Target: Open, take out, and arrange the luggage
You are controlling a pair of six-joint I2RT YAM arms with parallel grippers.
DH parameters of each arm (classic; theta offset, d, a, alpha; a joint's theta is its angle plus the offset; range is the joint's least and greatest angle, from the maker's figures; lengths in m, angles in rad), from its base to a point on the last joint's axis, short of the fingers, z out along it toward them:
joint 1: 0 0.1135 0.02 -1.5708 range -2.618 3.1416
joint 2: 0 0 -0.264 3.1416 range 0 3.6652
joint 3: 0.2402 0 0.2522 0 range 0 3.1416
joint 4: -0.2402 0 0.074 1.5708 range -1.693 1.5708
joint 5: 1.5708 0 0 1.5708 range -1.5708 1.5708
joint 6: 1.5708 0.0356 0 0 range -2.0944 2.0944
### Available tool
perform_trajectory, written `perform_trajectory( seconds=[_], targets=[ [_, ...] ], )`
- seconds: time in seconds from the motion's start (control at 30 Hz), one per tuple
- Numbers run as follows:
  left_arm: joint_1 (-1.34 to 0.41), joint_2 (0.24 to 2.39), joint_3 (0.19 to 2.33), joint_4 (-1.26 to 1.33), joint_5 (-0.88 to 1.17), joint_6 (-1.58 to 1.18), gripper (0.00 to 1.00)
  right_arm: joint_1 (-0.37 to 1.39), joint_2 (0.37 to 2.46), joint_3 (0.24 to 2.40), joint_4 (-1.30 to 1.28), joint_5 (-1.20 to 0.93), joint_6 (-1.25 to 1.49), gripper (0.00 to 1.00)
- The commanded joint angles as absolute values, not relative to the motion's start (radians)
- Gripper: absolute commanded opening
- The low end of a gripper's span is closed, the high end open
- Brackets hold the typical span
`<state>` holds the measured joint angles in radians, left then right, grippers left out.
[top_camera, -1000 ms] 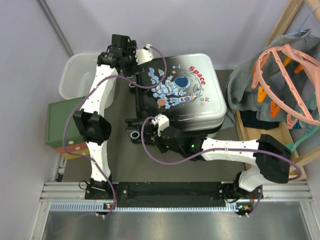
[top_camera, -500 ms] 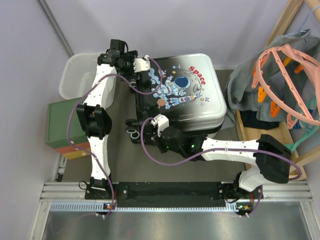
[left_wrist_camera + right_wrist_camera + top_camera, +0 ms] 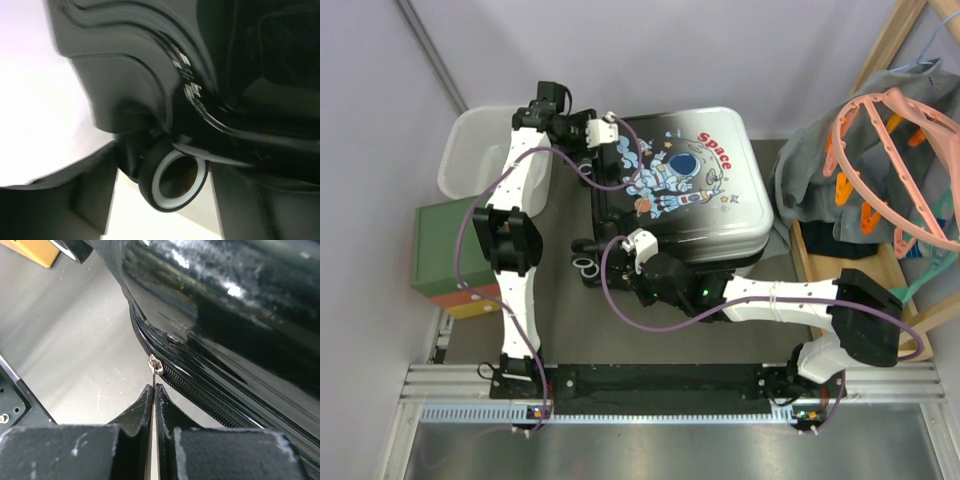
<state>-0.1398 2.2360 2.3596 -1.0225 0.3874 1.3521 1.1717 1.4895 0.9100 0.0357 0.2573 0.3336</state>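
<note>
The luggage (image 3: 695,175) lies flat in the middle of the table, astronaut print and red "Space" facing up. My left gripper (image 3: 604,133) is at its far left corner. In the left wrist view its jaws stand open around a black wheel with a white ring (image 3: 179,179), the right finger (image 3: 260,200) almost touching it. My right gripper (image 3: 638,258) is at the near left corner. In the right wrist view the right gripper (image 3: 154,389) is shut on the thin metal zipper pull (image 3: 156,365) of the closed zipper (image 3: 200,395).
A white plastic basket (image 3: 470,150) stands at the far left, with green-topped stacked boxes (image 3: 440,250) in front of it. Grey clothing (image 3: 810,170), pink hangers (image 3: 890,150) and a wooden rack (image 3: 840,270) crowd the right side. Two near wheels (image 3: 588,268) stick out at the luggage's left.
My left gripper has moved a little toward the front, still at the luggage's far left corner, and its jaws have narrowed around the wheel. The right arm and the luggage have not moved.
</note>
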Motion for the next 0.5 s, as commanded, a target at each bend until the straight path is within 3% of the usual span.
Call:
perform_trajectory(
  seconds=[0.0, 0.1, 0.2, 0.47],
  targets=[
    [-0.175, 2.281, 2.368, -1.016, 0.456, 1.278, 0.61, 1.166, 1.460, 0.946, 0.092, 0.313, 0.325, 0.00],
    [-0.186, 2.266, 2.344, -0.997, 0.469, 1.194, 0.25, 1.157, 1.451, 0.937, 0.094, 0.313, 0.331, 0.00],
    [-0.186, 2.201, 2.226, -0.939, 0.495, 1.116, 0.00, 1.137, 1.434, 0.920, 0.098, 0.316, 0.347, 0.00],
    [-0.153, 2.003, 1.899, -0.834, 0.486, 1.023, 0.00, 1.049, 1.376, 0.877, 0.064, 0.339, 0.341, 0.00]
  ],
)
